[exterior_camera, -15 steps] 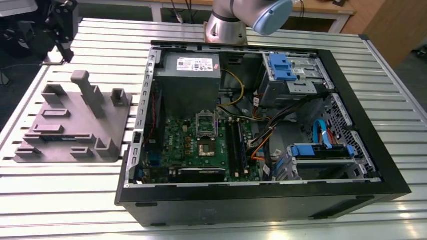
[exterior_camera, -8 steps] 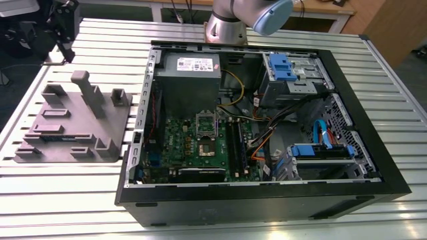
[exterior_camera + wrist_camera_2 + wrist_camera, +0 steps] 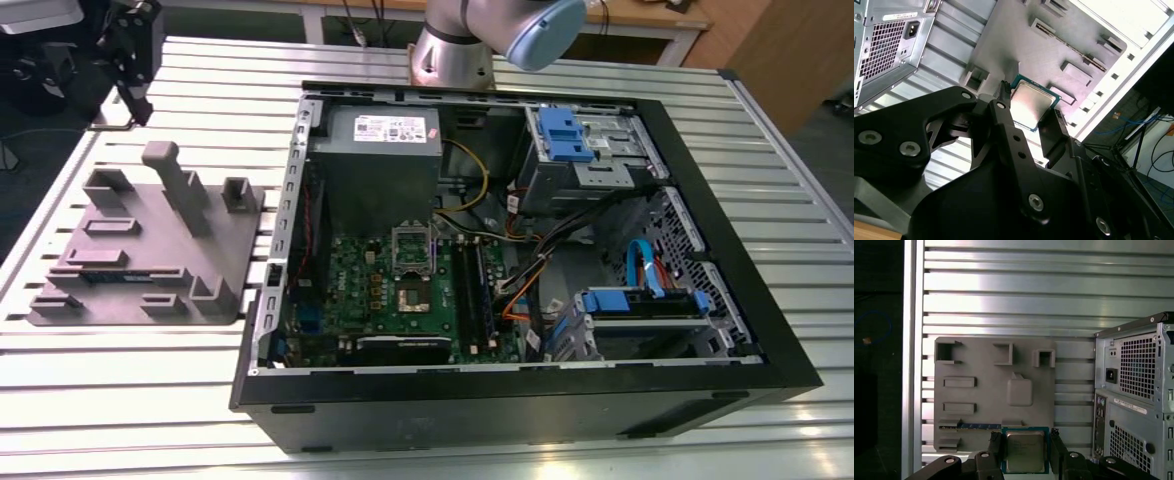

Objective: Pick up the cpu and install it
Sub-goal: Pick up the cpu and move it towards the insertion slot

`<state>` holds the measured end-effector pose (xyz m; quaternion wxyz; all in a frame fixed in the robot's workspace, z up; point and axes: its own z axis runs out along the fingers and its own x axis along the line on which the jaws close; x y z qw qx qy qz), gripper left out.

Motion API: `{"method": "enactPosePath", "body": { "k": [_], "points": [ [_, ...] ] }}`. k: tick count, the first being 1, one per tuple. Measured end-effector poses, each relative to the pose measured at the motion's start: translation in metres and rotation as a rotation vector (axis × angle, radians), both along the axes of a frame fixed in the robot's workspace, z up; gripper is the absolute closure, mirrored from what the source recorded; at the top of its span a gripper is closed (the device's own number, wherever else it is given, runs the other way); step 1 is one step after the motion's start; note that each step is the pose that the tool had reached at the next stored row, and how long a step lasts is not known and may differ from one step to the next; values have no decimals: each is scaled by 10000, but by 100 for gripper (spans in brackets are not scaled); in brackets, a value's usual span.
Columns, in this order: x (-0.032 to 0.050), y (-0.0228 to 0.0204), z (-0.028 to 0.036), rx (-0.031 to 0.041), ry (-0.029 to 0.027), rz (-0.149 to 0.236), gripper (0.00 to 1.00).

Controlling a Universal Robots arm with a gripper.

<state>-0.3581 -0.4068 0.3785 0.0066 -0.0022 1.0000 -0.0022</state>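
**Q:** What is the work surface, and what is the largest item on it?
**A:** A table [image 3: 120,390] of silver metal slats carries everything. An open black computer case [image 3: 534,405] lies on its side across the centre and right of the exterior view.

**Q:** What lies beside the case?
**A:** A grey plate [image 3: 238,235] with raised blocks and slots rests flat on the table at the exterior view's left. It is just beside the case.

**Q:** What does the case contain?
**A:** A green circuit board [image 3: 360,290] lines the case floor at lower centre of the frame. A grey metal box [image 3: 380,160] with a white label sits directly above it in the frame.

**Q:** What is the state of the hand?
**A:** The hand [image 3: 1025,436] is closed and grips the cpu. Its two black fingers [image 3: 1055,450] press on opposite edges of the chip. In the exterior view the hand hangs at the upper left of the frame, above the table and outside the case.

**Q:** Where is the cpu?
**A:** The cpu [image 3: 1031,105] is a flat square chip with a silver top and a blue-green rim. It sits between the fingers with its metal top toward both wrist cameras. It is held over the table near the grey plate, not on the circuit board.
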Motion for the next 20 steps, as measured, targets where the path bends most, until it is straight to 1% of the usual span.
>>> {"method": "enactPosePath", "body": {
  "k": [9, 20],
  "points": [
    [45, 0, 0, 0, 0, 0, 53],
    [66, 0, 0, 0, 0, 1, 53]
  ]
}}
